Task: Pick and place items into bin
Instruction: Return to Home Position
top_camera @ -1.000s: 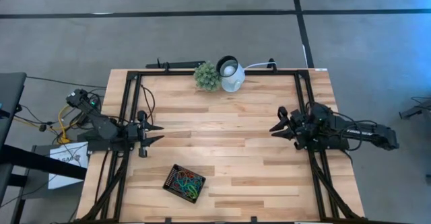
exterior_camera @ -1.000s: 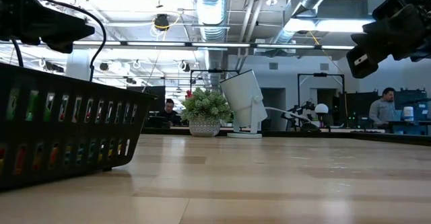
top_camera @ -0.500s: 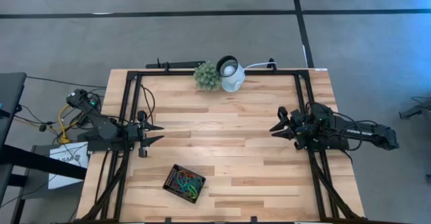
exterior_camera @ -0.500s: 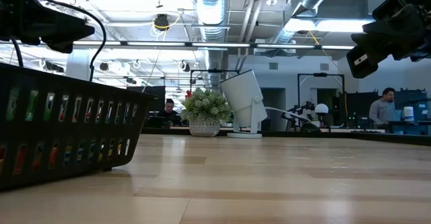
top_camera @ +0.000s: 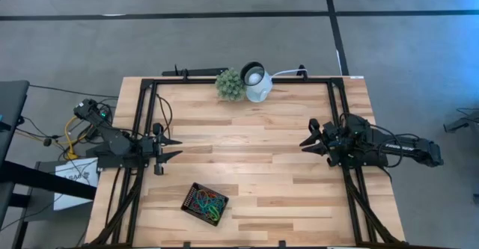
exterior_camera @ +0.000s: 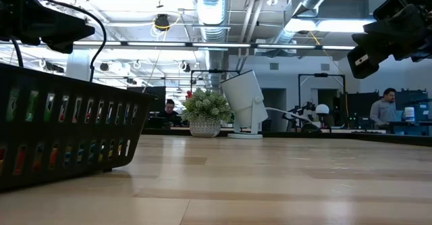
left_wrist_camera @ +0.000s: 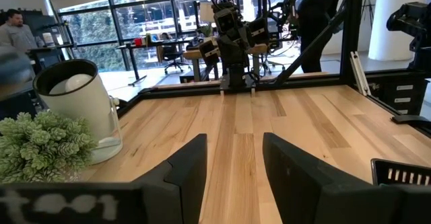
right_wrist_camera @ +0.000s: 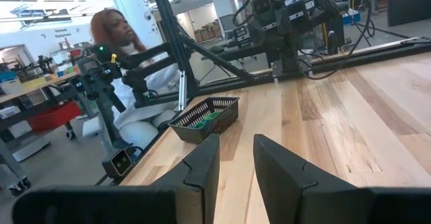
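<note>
The bin (top_camera: 188, 201) sits at about 7 o'clock on the table (top_camera: 254, 167), close to the near edge and turned askew. It holds a tangled heap of rubber bands (top_camera: 209, 203), thin overlapping loops in green, red, orange and yellow. In the low view the bin's black side wall is slotted, and colour shows through the slots. Farther in, the left gripper (top_camera: 178, 147) hangs at 9 o'clock, its fingers parted and holding nothing. The right gripper (top_camera: 307, 134) faces it from 3 o'clock, parted a little less and also empty. At 12 o'clock, on the far edge, a green plant ball (top_camera: 230, 84) stands just beside a white round lamp (top_camera: 257, 83).
</note>
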